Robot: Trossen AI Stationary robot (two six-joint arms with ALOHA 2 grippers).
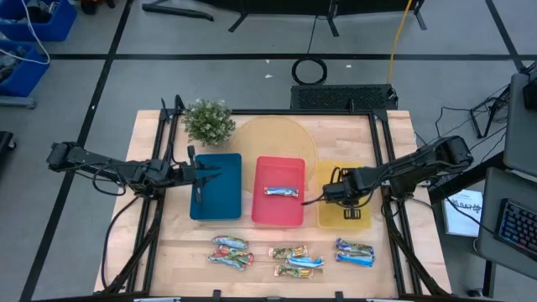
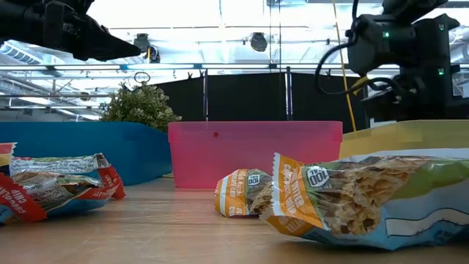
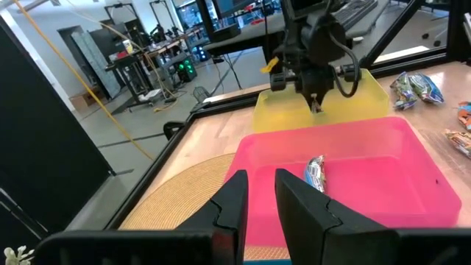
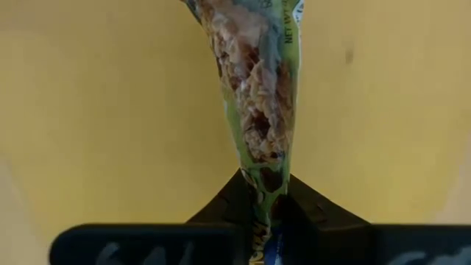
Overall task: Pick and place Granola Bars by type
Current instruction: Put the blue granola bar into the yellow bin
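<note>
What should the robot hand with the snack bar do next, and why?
Probably lower a little and open its fingers. The right gripper is shut on a granola bar hanging right over the yellow tray, so letting go should drop it inside. The left gripper waits over the blue tray.

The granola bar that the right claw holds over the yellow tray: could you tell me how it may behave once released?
The granola bar hangs straight from the right claw, pinched by one wrapper end, so it seems light and fairly stiff. Its glossy wrapper looks slippery. It would probably drop flat into the yellow tray without rolling.
</note>
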